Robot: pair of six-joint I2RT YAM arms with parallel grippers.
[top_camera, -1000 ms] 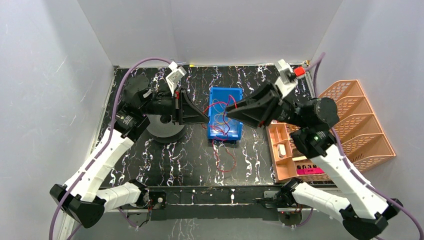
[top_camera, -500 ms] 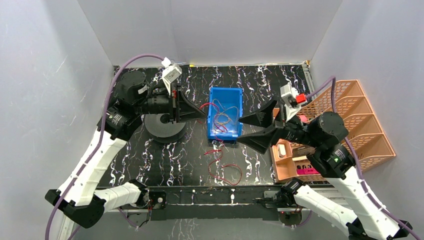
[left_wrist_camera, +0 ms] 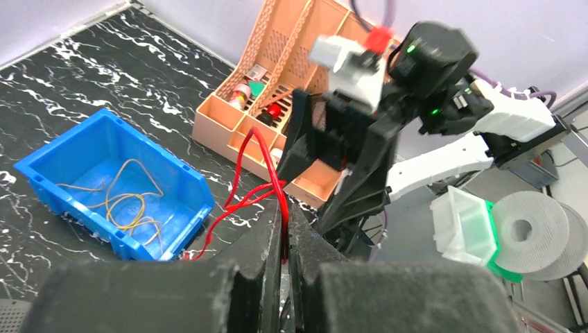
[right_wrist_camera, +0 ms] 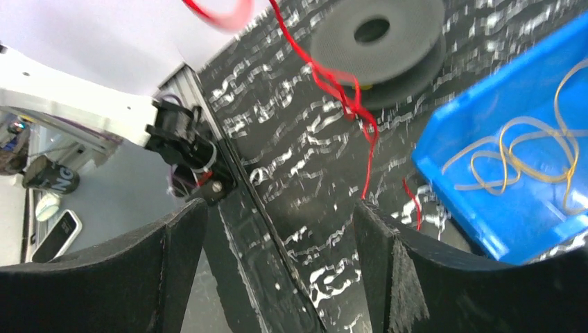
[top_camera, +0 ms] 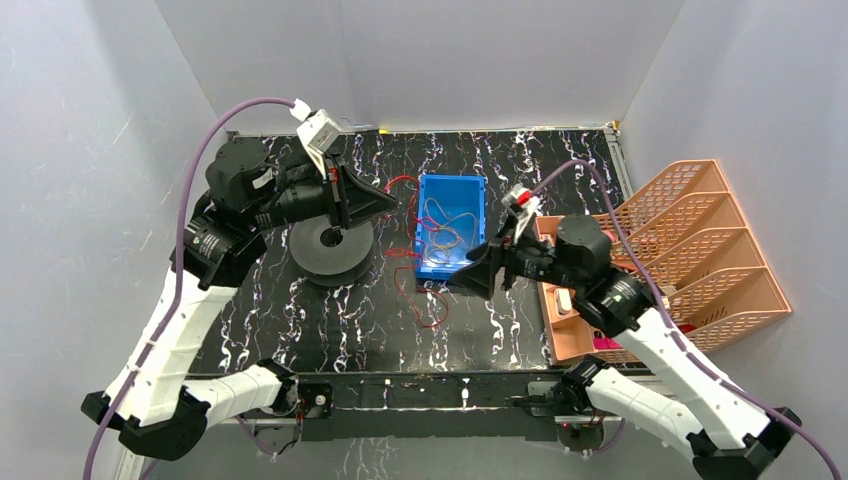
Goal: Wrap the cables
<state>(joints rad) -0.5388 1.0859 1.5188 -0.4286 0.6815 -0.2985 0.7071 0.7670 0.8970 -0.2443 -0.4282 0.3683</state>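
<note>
Red cable (left_wrist_camera: 276, 187) pinched by left gripper (left_wrist_camera: 285, 211), jaws closed.

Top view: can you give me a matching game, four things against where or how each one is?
1 red cable
2 yellow cable
3 right hand
4 black spool

A open, holding nothing
B lying in the blue bin
C pinched in the left hand
D resting on the table, left of the bin

Pairs: 1-C, 2-B, 3-A, 4-D

Overhead and both wrist views share blue bin (top_camera: 452, 181)
</note>
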